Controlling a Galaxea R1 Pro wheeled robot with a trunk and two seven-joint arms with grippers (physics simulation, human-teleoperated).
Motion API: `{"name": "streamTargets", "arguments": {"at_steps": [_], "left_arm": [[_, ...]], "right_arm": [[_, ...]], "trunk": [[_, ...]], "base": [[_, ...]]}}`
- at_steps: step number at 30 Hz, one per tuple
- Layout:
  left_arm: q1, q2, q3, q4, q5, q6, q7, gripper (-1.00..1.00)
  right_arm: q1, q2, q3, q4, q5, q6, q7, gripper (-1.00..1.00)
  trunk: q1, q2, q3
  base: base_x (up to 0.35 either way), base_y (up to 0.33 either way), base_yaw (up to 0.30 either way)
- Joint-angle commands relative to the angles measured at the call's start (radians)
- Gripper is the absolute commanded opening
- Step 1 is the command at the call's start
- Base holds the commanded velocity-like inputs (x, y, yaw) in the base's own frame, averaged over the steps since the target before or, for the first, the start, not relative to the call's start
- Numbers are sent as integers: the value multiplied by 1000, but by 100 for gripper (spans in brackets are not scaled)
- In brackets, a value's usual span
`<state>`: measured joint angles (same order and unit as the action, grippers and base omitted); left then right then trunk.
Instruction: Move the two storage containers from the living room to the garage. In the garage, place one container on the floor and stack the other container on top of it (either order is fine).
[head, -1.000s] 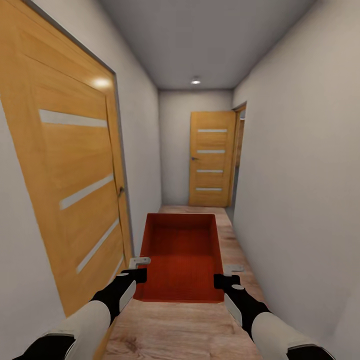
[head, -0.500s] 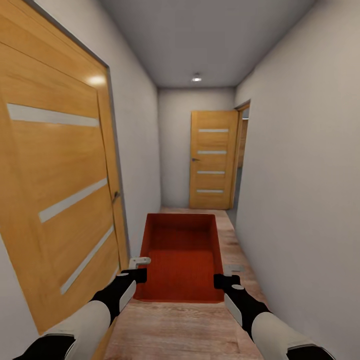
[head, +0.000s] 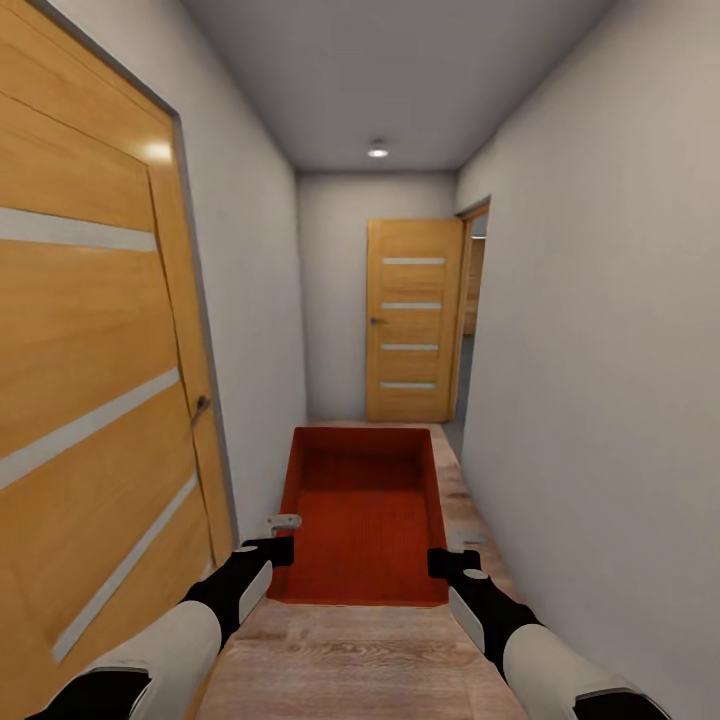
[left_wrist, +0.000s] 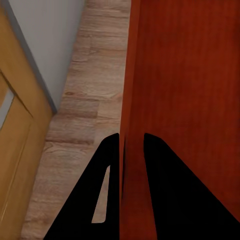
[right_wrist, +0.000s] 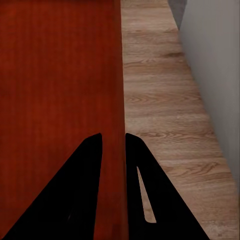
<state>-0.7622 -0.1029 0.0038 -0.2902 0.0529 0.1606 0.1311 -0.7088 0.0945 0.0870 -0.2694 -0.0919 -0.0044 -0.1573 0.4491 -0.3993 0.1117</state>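
A red-orange open-top storage container (head: 362, 510) hangs in front of me above the wood plank floor of a narrow hallway. My left gripper (head: 280, 545) is shut on the container's left wall near its near corner; the left wrist view has that thin wall (left_wrist: 126, 100) pinched between the black fingers (left_wrist: 107, 165). On the opposite wall my right gripper (head: 445, 555) is shut too, and the right wrist view shows the wall (right_wrist: 117, 100) clamped between its fingers (right_wrist: 135, 165). The container is level and nothing lies inside it.
A closed wooden door (head: 90, 400) lines the hallway's left wall close to my left arm. At the far end stands another wooden door (head: 410, 320), with an open doorway (head: 475, 300) beside it on the right. Grey-white walls (head: 600, 380) leave a narrow lane of plank floor (head: 370, 650).
The view has advanced along the hallway: the left door has grown larger and slid toward the frame's edge. The container and both grippers keep the same place in the picture.
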Motion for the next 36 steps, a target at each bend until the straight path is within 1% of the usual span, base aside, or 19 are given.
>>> {"name": "streamTargets", "arguments": {"at_steps": [1, 36], "left_arm": [[0, 11, 27, -17, -18, -26, 10, -100], [0, 11, 27, -17, -18, -26, 10, -100]], "right_arm": [[0, -4, -15, 2, -11, -1, -8, -100], [0, -4, -15, 2, -11, -5, -10, -100]], "trunk": [[1, -1, 0], [1, -1, 0]], "base": [[323, 0, -31], [323, 0, -2]]}}
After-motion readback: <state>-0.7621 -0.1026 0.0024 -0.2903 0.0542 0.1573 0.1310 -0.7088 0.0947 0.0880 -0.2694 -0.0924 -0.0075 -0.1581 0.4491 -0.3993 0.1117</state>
